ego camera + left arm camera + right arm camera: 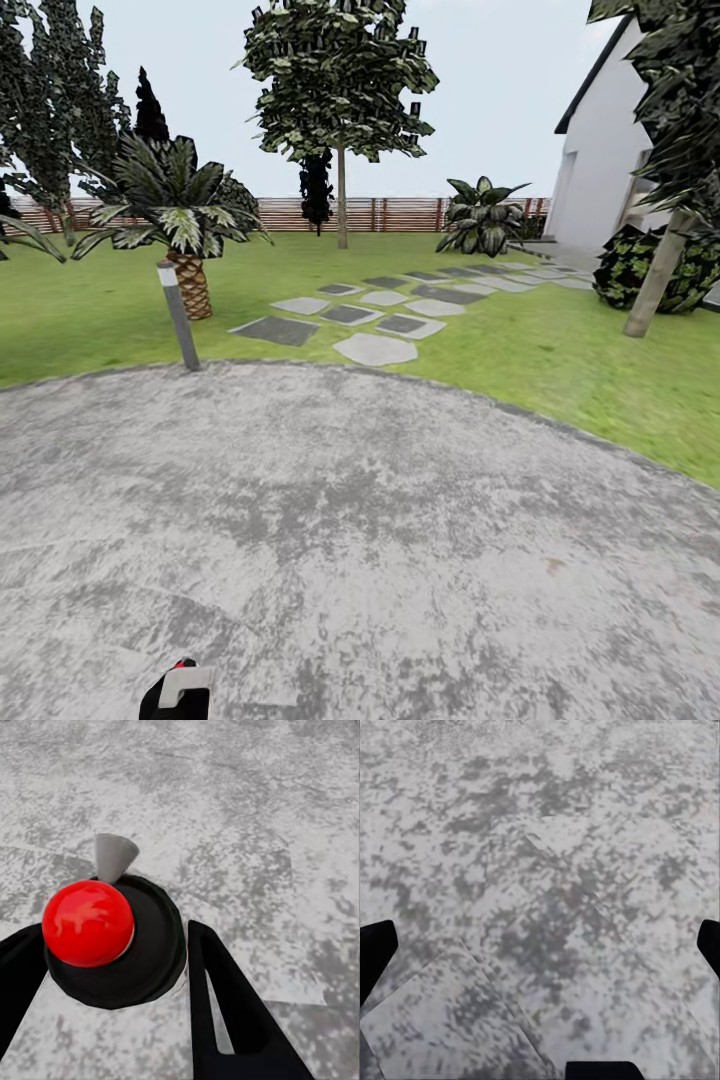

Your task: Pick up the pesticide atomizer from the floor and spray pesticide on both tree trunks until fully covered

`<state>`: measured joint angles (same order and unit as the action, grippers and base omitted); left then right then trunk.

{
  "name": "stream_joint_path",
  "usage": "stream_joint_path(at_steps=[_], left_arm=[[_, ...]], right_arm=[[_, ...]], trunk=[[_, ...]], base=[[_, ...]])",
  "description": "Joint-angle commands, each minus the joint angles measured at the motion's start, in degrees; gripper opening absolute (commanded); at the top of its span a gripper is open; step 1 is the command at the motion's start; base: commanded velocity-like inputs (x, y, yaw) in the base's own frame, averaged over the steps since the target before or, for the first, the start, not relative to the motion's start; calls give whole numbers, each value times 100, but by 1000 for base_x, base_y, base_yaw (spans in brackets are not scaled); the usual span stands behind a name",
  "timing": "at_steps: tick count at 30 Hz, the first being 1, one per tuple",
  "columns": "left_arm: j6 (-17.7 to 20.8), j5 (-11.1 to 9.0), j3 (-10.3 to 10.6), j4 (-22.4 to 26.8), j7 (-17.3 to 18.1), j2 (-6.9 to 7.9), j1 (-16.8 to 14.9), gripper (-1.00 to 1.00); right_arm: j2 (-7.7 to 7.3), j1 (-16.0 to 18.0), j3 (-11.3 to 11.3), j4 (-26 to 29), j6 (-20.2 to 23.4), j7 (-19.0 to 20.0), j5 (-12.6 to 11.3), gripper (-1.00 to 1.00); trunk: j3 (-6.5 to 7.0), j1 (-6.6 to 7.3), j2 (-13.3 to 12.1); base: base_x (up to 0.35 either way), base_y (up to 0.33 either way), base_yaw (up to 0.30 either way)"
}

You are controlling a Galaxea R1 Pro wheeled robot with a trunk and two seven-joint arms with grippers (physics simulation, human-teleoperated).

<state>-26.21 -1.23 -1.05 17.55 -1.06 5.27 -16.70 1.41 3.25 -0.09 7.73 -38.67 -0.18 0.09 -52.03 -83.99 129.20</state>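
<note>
**Holding the atomizer on the grey paving**

Looking from my left, I see the left tool (112, 967) closed around the pesticide atomizer (120, 945), black fingers (232, 1012) pressed on either side of its dark body, red top and grey nozzle showing. On the head camera the atomizer (178, 692) sits low at the frame's lower edge over the mottled grey paving (400, 520). A grey bollard (178, 315) stands at the lawn (560, 350) edge beside a short palm (180, 215). One tree (340, 90) rises by the fence (400, 213); another trunk (657, 275) leans near the white house (605, 160). My right tool (540, 945) is spread wide, holding nothing.
</note>
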Motion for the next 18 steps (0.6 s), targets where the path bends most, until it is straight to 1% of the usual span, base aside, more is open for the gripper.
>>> stream_joint_path(at_steps=[1,12,18], left_arm=[[1,0,0,1,0,0,0,-100],[-7,0,0,3,0,0,0,-100],[-7,0,0,2,0,0,0,-100]], right_arm=[[0,0,0,0,0,0,0,100],[0,0,14,0,0,0,0,100],[0,0,26,0,0,0,0,100]], trunk=[[0,0,0],[0,0,0],[0,0,0]], base=[[340,97,0],[340,94,0],[340,15,0]])
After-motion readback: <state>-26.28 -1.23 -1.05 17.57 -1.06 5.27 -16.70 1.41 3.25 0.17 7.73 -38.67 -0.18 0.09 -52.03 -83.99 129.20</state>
